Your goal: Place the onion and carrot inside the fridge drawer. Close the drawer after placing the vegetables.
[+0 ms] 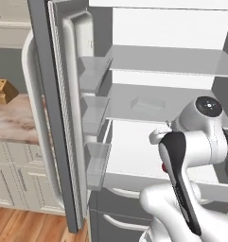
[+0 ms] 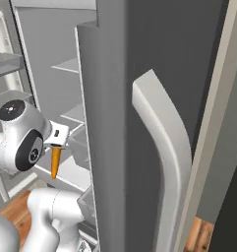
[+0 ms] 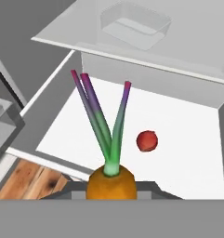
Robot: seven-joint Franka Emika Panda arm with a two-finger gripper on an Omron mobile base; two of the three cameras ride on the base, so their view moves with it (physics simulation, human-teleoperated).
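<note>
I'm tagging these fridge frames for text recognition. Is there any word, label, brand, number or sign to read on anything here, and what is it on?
None: no readable text in any view.
The fridge door, glass shelves and fridge drawer are plain.
The carrot in the shut claw, the onion and the clear container bear no label.
The dark marks on the knife block are too small to read.

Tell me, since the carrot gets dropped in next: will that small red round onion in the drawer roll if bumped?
Probably. The small red round onion looks nearly spherical and lies alone on the pale fridge drawer's smooth, flat floor, away from its walls. The orange carrot, held in the fingers above, could knock it; being small, it likely moves easily.
</note>
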